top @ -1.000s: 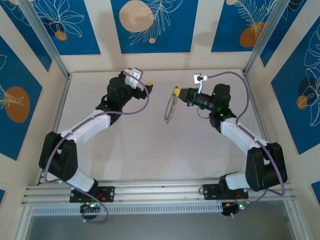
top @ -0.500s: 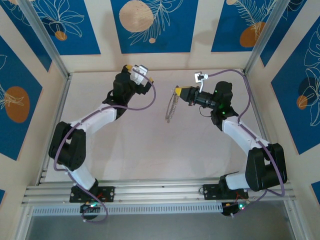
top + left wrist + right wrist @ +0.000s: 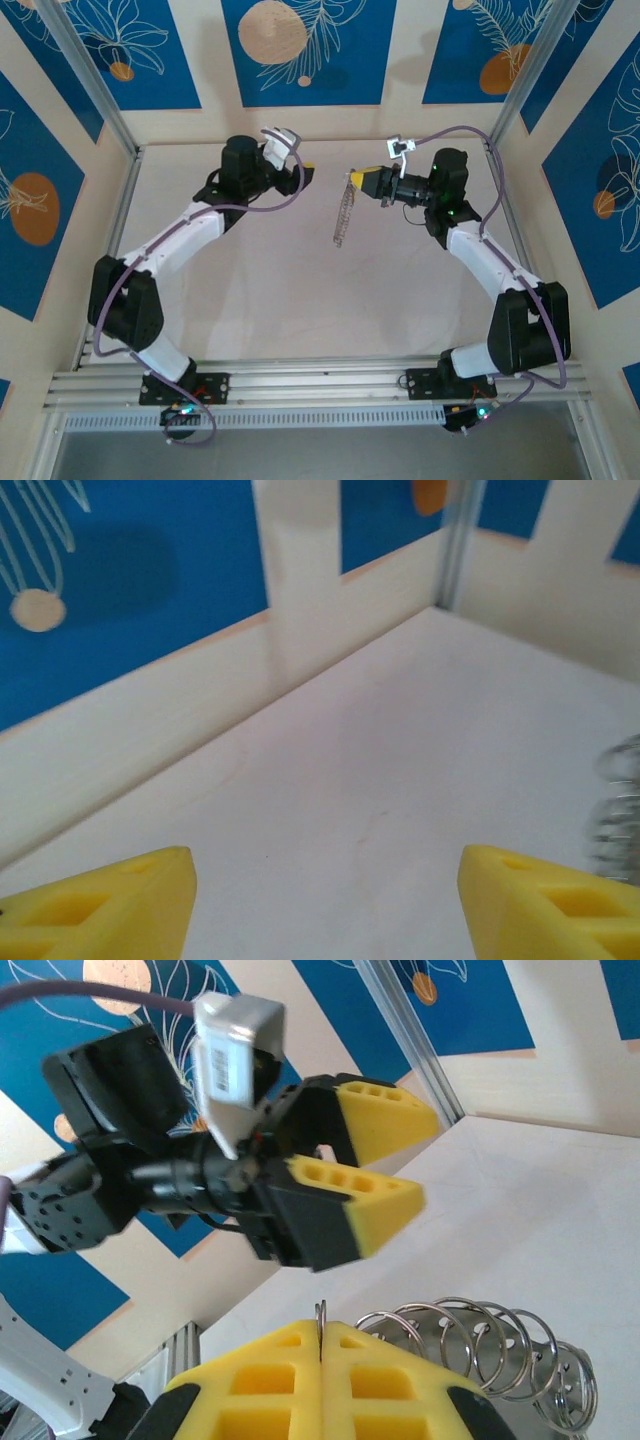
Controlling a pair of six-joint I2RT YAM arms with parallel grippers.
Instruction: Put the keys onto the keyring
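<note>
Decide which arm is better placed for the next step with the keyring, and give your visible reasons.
Left. The right gripper is shut on the keyring, so it is occupied; the left gripper is open, empty and facing the ring, likely free to act.

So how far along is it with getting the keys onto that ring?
Early. Done: the right end effector is shut on the keyring, which dangles from it. In hand: the left end effector, open and empty, faces it. Left: threading keys on; the visible loops carry none.
</note>
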